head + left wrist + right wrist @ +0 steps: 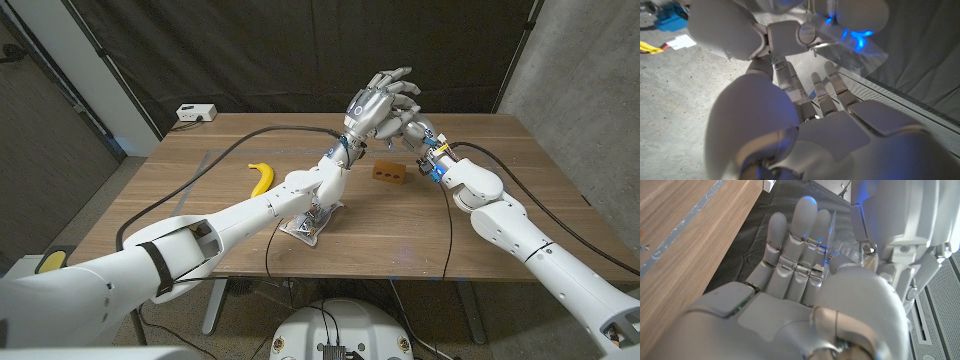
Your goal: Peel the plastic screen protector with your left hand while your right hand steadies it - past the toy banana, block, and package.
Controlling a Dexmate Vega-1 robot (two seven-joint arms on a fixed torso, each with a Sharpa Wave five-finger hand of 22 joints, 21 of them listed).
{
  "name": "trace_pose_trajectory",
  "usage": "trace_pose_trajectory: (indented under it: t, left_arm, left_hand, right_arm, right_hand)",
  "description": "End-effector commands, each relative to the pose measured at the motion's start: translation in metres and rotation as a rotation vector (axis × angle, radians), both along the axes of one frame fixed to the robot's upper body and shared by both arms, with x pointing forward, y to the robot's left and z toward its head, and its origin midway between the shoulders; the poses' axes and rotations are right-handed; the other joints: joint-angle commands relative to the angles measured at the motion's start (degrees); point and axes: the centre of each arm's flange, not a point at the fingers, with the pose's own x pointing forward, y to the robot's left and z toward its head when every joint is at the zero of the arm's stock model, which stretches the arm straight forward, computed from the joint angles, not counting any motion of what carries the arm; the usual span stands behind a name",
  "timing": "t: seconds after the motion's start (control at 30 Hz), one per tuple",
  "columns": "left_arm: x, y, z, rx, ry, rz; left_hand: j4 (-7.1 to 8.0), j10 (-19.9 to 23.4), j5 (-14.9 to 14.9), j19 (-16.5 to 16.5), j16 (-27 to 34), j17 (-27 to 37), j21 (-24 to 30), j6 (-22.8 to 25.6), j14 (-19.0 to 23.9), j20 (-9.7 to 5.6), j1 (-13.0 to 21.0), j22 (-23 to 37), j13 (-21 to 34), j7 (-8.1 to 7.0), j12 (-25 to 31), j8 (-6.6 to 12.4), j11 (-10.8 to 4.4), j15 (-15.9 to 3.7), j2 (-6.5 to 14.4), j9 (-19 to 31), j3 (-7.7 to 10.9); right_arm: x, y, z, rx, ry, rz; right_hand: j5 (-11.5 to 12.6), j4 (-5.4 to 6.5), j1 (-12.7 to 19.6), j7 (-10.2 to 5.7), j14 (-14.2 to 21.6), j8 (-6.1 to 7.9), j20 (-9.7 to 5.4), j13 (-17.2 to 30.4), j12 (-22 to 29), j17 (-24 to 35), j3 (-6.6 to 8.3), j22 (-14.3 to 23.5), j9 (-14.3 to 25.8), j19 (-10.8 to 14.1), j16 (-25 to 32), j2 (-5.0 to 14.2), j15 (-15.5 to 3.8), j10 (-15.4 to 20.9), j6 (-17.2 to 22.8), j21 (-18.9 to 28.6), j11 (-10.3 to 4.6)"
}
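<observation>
Hands meet in the air above the far middle of the worktop (480, 200), the left hand (372, 103) raised with fingers pointing up and away, the right hand (412, 125) just beside it and touching it. Between them is the screen protector (852, 47), a clear thin sheet. In the left wrist view it shows as a glossy, blue-lit rectangle beyond the left hand's fingers (832, 87), its long axis running slantwise across the picture, one short end toward the right hand's wrist. In the right wrist view it appears edge-on as a narrow bright sliver (831, 230) standing along the right hand's fingers (800, 245), so its edge is turned toward the right palm. The right hand's thumb and fingers seem to close on the sheet's edge; the left hand's fingers reach to the sheet, but whether they truly pinch it I cannot tell.

On the worktop below, the toy banana (262, 176) lies to the left, its curve running near to far. The block (389, 173), brown with holes, sits under the joined hands. The package (306, 226), a crinkled foil pouch, lies near the front edge beneath the left forearm.
</observation>
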Motion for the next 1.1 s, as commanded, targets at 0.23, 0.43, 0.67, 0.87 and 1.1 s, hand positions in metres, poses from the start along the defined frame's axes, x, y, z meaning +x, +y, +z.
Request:
trace_pose_trajectory:
  t: [0.23, 0.43, 0.67, 0.87, 1.1]
  left_arm:
    - [0.001, -0.003, -0.009, 0.084, 0.015, -0.007]
    - [0.000, -0.003, -0.011, 0.099, 0.035, -0.035]
    - [-0.003, -0.004, -0.014, 0.140, 0.047, -0.068]
    - [-0.008, -0.002, -0.017, 0.092, 0.036, -0.119]
    - [-0.011, 0.005, -0.021, 0.002, 0.049, -0.185]
  left_hand:
    - [0.10, 1.20, 0.69, 0.35, 0.08, 0.31, 0.74, 3.75, 0.71, -0.57, 0.61, -0.02, 0.42, -3.35, 0.16, 3.58, -0.70, -9.85, -0.26, 1.66, -0.44]
    - [0.18, 1.33, 1.17, 0.31, 0.01, 0.40, 0.92, 3.50, 0.76, -0.92, 0.77, -0.08, 0.64, -3.30, 0.16, 3.58, -0.70, -9.86, -0.25, 1.80, -0.68]
    - [0.22, 1.30, 1.36, 0.36, -0.05, 0.44, 1.02, 3.33, 0.72, -1.04, 0.82, -0.11, 0.72, -3.39, 0.12, 3.55, -0.68, -9.85, -0.25, 1.86, -0.79]
    - [0.33, 1.07, 1.56, 0.16, -0.04, 0.51, 1.04, 2.82, 0.82, -1.36, 0.82, -0.13, 0.79, -3.54, -0.03, 3.41, -0.65, -9.88, -0.17, 1.95, -0.92]
    - [0.52, 1.36, 1.80, 0.22, 0.25, 0.63, 1.20, 2.30, 1.60, -1.18, 0.92, -0.17, 0.93, -3.27, 0.03, 3.34, -0.65, -10.01, 0.29, 2.09, -0.92]
  right_arm:
    - [0.003, -0.002, -0.001, 0.038, 0.001, 0.003]
    - [0.003, -0.003, -0.001, 0.044, -0.002, -0.003]
    - [0.003, -0.004, -0.001, 0.052, -0.004, -0.010]
    - [0.004, -0.004, -0.001, 0.051, -0.002, -0.023]
    - [0.006, -0.003, 0.000, 0.049, -0.001, -0.033]
  right_hand:
    - [0.44, -3.78, 0.58, 1.91, -1.50, 0.20, -6.65, 0.00, 0.48, 0.14, 4.37, 0.04, 0.22, 0.58, 0.27, 0.02, -2.05, 1.97, 2.50, -0.08, -0.81]
    - [0.50, -3.70, 0.50, 1.99, -1.47, 0.06, -6.65, 0.03, 0.55, 0.13, 4.33, 0.01, 0.12, 0.59, 0.25, -0.05, -2.04, 1.89, 2.51, -0.09, -0.74]
    - [0.55, -3.69, 0.53, 1.78, -1.48, 0.04, -6.65, 0.13, 0.64, 0.05, 4.34, -0.03, 0.23, 0.59, 0.19, -0.01, -2.04, 1.84, 2.44, -0.11, -0.75]
    - [0.60, -3.65, 0.49, 1.74, -1.51, 0.01, -6.66, 0.11, 0.62, 0.34, 4.39, 0.04, 0.26, 0.75, 0.33, -0.04, -1.98, 1.77, 2.44, 0.02, -0.75]
    - [0.63, -3.66, 0.51, 1.82, -1.65, -0.07, -6.65, 0.01, 0.58, 0.32, 4.43, -0.10, 0.15, 0.62, 0.24, -0.03, -2.03, 1.73, 2.53, -0.11, -0.69]
